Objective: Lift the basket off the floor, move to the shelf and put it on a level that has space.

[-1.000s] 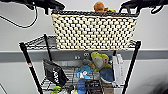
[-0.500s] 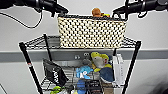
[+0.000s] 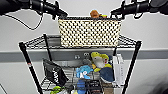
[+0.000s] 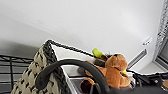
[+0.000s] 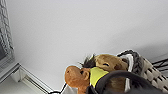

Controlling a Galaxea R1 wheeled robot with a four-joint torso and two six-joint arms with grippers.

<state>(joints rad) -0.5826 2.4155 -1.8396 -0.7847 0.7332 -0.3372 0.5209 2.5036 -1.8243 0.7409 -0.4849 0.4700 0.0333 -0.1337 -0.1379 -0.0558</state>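
Head view: left gripper (image 3: pixel 57 13) and right gripper (image 3: pixel 117 12) at the basket (image 3: pixel 89 32) ends, finger state indiscernible. Basket, lower than a second ago, apparently rests on the shelf's (image 3: pixel 135 62) top level (image 3: pixel 37 43); placement nearly complete.

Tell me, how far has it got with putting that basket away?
Lifting and driving look done: the basket is off the floor, at the shelf. In hand: the left gripper and right gripper carry it by its ends at the top level. Left: whether it rests there I cannot tell, and neither end is released.
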